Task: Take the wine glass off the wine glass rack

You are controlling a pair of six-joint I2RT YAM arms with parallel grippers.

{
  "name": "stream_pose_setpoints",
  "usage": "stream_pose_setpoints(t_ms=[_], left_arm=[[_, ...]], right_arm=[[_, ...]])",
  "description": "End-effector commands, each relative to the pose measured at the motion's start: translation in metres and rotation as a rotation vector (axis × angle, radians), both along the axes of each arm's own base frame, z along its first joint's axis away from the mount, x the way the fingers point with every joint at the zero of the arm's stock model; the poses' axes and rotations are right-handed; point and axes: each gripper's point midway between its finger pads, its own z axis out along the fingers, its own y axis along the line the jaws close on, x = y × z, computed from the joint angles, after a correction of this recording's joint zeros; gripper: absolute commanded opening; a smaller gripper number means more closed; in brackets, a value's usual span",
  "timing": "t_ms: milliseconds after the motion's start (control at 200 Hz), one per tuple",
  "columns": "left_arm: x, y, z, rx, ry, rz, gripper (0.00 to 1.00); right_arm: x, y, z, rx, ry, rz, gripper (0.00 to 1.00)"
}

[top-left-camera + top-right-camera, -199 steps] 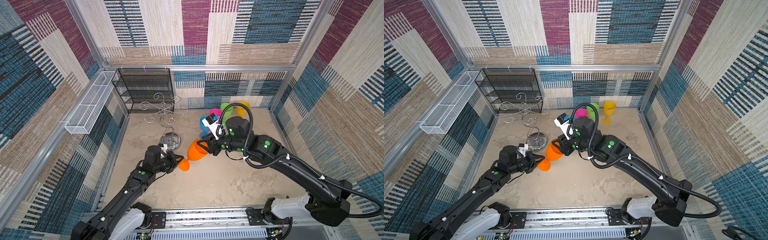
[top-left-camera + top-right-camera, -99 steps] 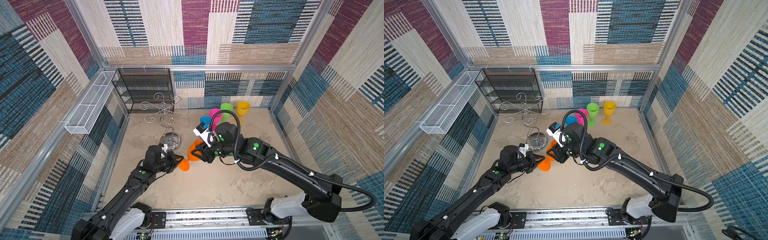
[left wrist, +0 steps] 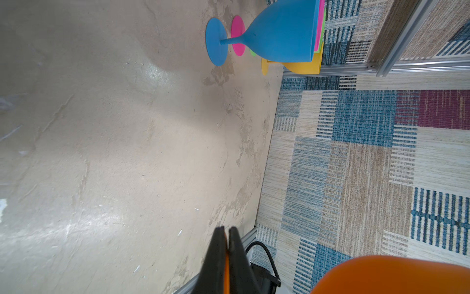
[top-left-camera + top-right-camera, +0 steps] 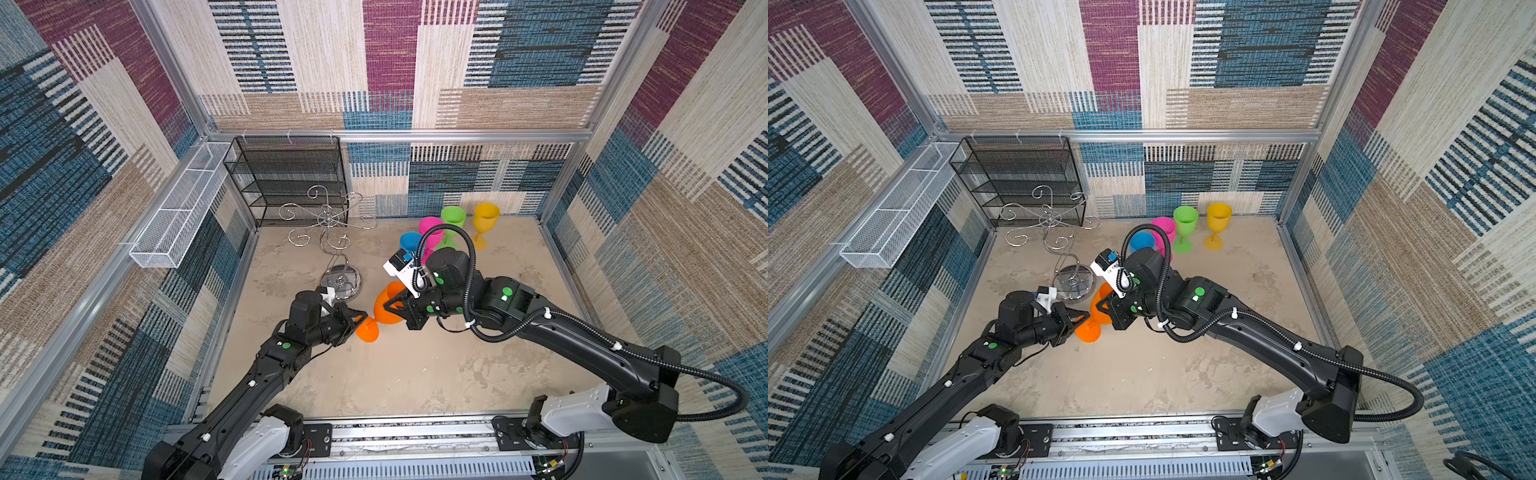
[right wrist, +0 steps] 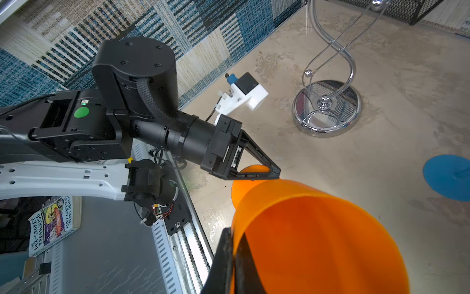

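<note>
In both top views the left arm [image 4: 266,370] is seen stretched low over the worktop [image 4: 415,374] from the front rail, with its wrist held level and pointed to the right. The left jaws are pressed together on the thin edge of the foot of the orange wine glass [image 4: 380,316] [image 4: 1100,318]. In the left wrist view only a sliver of orange is shown between the two black fingers [image 3: 213,262], and part of the bowl [image 3: 394,275] is seen in the near corner.

The right arm [image 4: 582,345] is bent at the elbow and carried across the middle, with its wrist turned down and to the left. The right jaws are clamped on the rim of the bowl. In the right wrist view one finger [image 5: 221,264] is seen outside the orange wall and the other inside it.

The glass is thus held at both ends, tipped well over, with its mouth towards the right arm and its foot towards the left. It is off the wine glass rack [image 4: 328,218] and just beside the rack's round mirrored base [image 5: 328,127]. Whether the foot touches the worktop cannot be told with certainty.

Blue [image 4: 409,241], pink [image 4: 430,226], green [image 4: 453,216] and yellow [image 4: 486,214] glasses are stood upright near the back wall.
</note>
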Motion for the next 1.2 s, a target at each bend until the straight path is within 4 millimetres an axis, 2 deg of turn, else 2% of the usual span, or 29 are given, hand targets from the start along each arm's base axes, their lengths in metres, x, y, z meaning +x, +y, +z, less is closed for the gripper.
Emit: stream_pose_setpoints(t_ms=[0,90,155,285,516,706,876,1036,1197], left_arm=[[0.0,0.0,0.007,-0.015,-0.016,0.004,0.09],[-0.001,0.001,0.011,-0.021,-0.027,0.005,0.24],[-0.003,0.001,0.013,-0.018,-0.035,0.003,0.39],[-0.007,0.005,0.017,0.007,-0.058,0.002,0.61],[-0.014,0.018,0.027,0.075,-0.119,0.012,0.92],[-0.017,0.019,0.034,0.118,-0.141,-0.017,0.97],[-0.018,0.019,0.041,0.133,-0.163,-0.038,0.97],[-0.02,0.02,0.048,0.158,-0.188,-0.053,0.97],[-0.021,0.021,0.055,0.181,-0.207,-0.065,0.97]], right_arm=[[0.001,0.001,0.005,0.012,-0.009,-0.006,0.0],[0.003,-0.001,0.01,0.014,-0.015,-0.018,0.0],[0.005,-0.005,0.015,0.009,-0.027,-0.04,0.0],[0.011,-0.013,0.023,-0.018,-0.049,-0.086,0.0],[0.029,-0.034,0.008,-0.151,-0.062,-0.211,0.0],[0.051,-0.05,-0.021,-0.283,-0.047,-0.315,0.0],[0.085,-0.071,-0.046,-0.319,-0.009,-0.405,0.0],[0.124,-0.1,-0.053,-0.345,-0.013,-0.499,0.0],[0.171,-0.142,-0.067,-0.388,-0.007,-0.613,0.0]])
